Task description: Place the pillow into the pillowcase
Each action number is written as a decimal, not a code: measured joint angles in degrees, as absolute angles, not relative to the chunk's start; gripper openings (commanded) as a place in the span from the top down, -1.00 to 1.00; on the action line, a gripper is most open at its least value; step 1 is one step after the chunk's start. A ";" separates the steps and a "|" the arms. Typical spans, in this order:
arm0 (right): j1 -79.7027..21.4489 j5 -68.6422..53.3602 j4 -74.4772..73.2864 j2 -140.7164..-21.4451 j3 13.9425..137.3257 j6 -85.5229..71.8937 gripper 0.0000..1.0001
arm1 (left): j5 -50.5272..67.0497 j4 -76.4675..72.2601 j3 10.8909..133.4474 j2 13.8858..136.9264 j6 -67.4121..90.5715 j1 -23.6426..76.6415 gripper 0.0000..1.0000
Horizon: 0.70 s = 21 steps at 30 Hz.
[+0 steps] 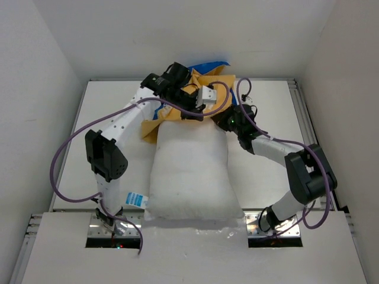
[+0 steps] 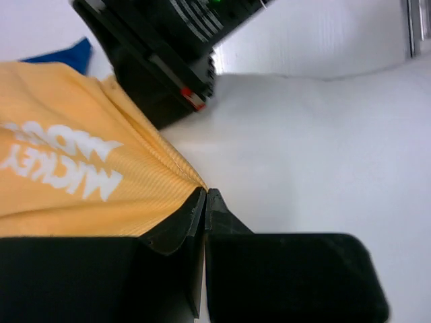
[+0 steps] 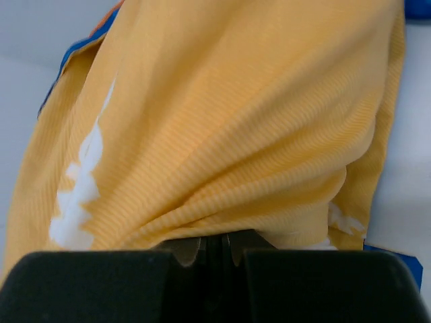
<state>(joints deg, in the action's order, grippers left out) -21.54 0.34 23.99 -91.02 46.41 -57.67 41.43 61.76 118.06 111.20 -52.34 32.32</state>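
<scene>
The pillow [image 1: 192,171] lies lengthwise mid-table [image 1: 106,100], its near end by the arm bases. The pillowcase [image 1: 207,80] is bunched just behind its far end, left hand [image 2: 205,200] and right hand [image 3: 214,244] on it.

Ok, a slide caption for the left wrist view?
Left claw shut on the orange pillowcase edge, beside the white pillow.

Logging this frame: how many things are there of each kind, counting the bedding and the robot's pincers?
pillow: 1
pillowcase: 1
pincers: 2, the left pincer and the right pincer, each shut on the pillowcase
Total: 4
</scene>
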 measured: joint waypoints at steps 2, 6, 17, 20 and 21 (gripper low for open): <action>-21.56 2.55 23.64 -91.64 46.54 -59.83 1.00 | 41.36 61.98 115.02 110.61 -53.45 32.18 1.00; -21.56 3.20 23.70 -92.36 46.92 -61.73 -0.31 | 41.32 61.17 110.15 109.89 -54.39 30.52 1.00; -17.58 -15.49 5.02 -89.36 55.22 -40.25 -0.98 | 34.50 59.35 105.16 105.08 -47.92 20.12 -0.99; -17.19 -17.85 -3.01 -79.81 52.18 -32.47 -0.98 | 34.57 58.72 106.69 103.15 -45.23 15.20 -0.99; -16.75 -18.59 -4.93 -76.23 51.03 -30.35 -0.98 | 34.44 57.78 106.83 102.26 -44.05 12.88 -0.99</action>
<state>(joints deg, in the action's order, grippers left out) -16.75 -18.59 -4.93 -76.23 51.03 -30.35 34.44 57.78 106.83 102.26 -44.05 12.88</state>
